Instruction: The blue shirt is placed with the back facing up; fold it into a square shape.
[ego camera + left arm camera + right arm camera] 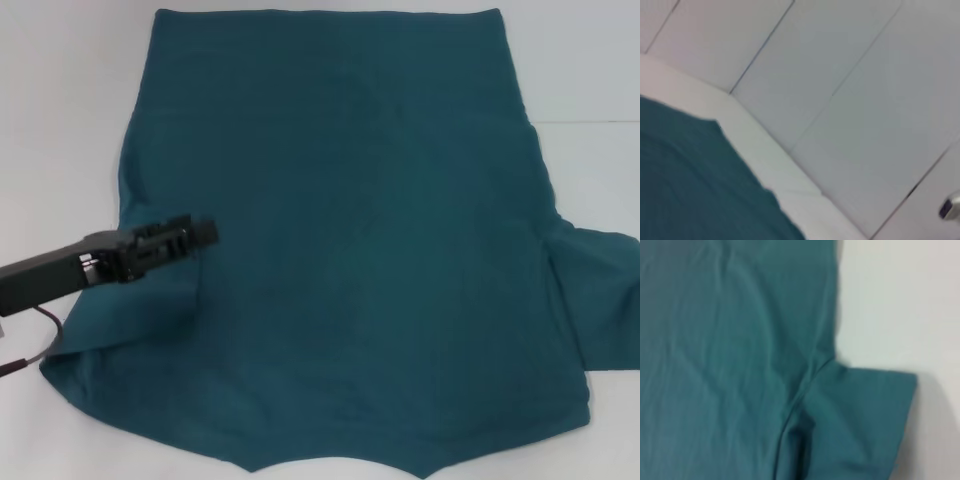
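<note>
The blue shirt point(360, 250) lies spread flat on the white table point(60, 110), plain side up, hem at the far edge and neckline at the near edge. Its right sleeve point(600, 300) sticks out to the side, and the right wrist view shows that sleeve point(865, 415) from above. My left gripper point(200, 235) hovers over the shirt's left side, well above the left sleeve point(110, 360), pointing toward the middle. The left wrist view catches a shirt edge point(695, 185) and the table beyond. My right gripper is out of view.
White table surface point(890, 300) borders the shirt on the left, right and far sides. A panelled white wall point(840, 75) rises behind the table. A small metal fitting point(949, 207) shows on that wall.
</note>
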You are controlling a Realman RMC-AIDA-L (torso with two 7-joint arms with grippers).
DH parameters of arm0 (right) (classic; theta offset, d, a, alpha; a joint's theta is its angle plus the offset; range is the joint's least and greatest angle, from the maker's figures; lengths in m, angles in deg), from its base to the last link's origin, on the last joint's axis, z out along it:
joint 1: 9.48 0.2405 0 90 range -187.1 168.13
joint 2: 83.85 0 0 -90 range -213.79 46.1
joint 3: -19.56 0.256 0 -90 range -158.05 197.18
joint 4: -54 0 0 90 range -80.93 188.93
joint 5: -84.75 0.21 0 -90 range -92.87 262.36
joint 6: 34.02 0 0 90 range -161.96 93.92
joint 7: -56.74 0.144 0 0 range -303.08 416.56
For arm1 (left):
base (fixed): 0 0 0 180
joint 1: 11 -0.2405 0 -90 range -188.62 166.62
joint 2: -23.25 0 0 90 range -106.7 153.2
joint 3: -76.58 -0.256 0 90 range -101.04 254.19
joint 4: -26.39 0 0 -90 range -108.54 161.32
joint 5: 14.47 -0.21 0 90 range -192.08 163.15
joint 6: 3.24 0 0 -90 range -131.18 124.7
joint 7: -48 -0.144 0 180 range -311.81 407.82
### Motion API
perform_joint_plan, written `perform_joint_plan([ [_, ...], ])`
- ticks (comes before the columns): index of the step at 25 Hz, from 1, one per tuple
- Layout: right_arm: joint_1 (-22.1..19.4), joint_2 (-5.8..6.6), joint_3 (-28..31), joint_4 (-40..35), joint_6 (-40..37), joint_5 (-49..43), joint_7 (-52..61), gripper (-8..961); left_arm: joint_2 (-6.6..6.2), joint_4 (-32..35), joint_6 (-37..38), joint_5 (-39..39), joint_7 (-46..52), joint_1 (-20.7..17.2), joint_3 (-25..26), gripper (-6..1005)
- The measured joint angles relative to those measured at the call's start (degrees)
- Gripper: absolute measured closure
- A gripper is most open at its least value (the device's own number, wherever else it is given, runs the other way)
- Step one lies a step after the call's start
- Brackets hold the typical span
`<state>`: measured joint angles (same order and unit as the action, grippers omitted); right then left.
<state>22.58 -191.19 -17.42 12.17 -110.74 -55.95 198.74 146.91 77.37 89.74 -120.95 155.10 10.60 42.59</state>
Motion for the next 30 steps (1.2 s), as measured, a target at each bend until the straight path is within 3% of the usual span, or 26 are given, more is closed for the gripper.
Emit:
perform_joint_plan([
  [11,1.5,1.93,0.8,0.1,0.9,0.0,1.0,922,-0.06,0.0,3.0,5.7,0.9,-1.5,3.5,368],
  [20,3.2,2.32,1.4,0.7,3.0,0.0,3.2,911,-0.16,0.1,4.9,6.6,2.1,-2.0,6.6,367],
  [30,3.4,2.26,3.2,0.9,3.0,0.4,3.9,899,-0.18,0.1,4.8,7.0,2.1,-2.0,6.7,368],
])
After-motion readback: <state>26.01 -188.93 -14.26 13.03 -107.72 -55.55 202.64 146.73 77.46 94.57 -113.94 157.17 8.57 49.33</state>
